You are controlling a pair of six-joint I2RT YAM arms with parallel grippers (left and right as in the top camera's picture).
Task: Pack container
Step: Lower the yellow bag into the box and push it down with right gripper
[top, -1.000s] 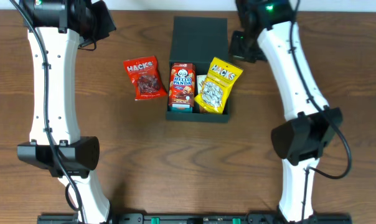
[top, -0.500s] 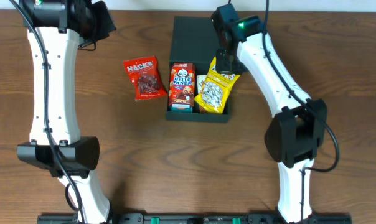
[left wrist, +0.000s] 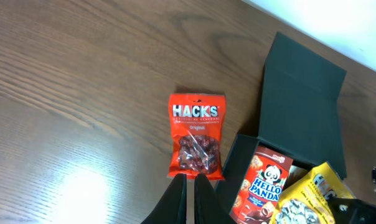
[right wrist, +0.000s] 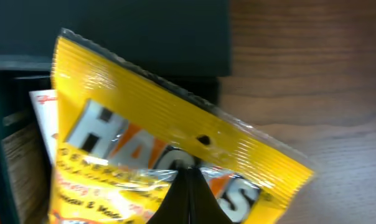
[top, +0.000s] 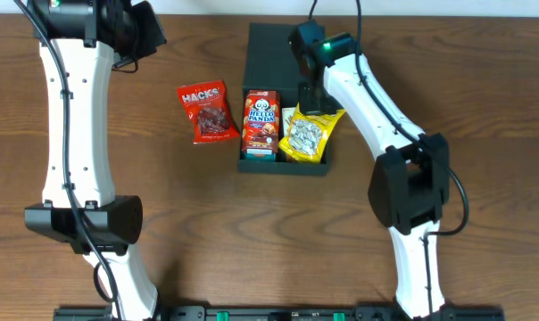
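The container (top: 283, 53) is a dark teal box with its lid flipped open toward the back. It also shows in the left wrist view (left wrist: 303, 93) and the right wrist view (right wrist: 144, 25). Inside stand a red Hello Panda box (top: 261, 123) and a yellow Hacks bag (top: 308, 135). The bag leans over the right wall. My right gripper (top: 307, 100) is shut, and its tips (right wrist: 188, 171) press on the yellow bag (right wrist: 144, 124). A red Hacks bag (top: 205, 111) lies on the table to the left of the container. My left gripper (left wrist: 188, 179) is shut and empty, high above the red bag (left wrist: 196, 132).
A white pack (top: 289, 116) shows between the Hello Panda box and the yellow bag. The brown wooden table (top: 207, 223) runs around the container. The left arm's wrist (top: 140, 31) hangs at the back left.
My right arm has swung left from beside the container to over the yellow bag. The bag has shifted slightly left and down into the box. The left arm has not moved.
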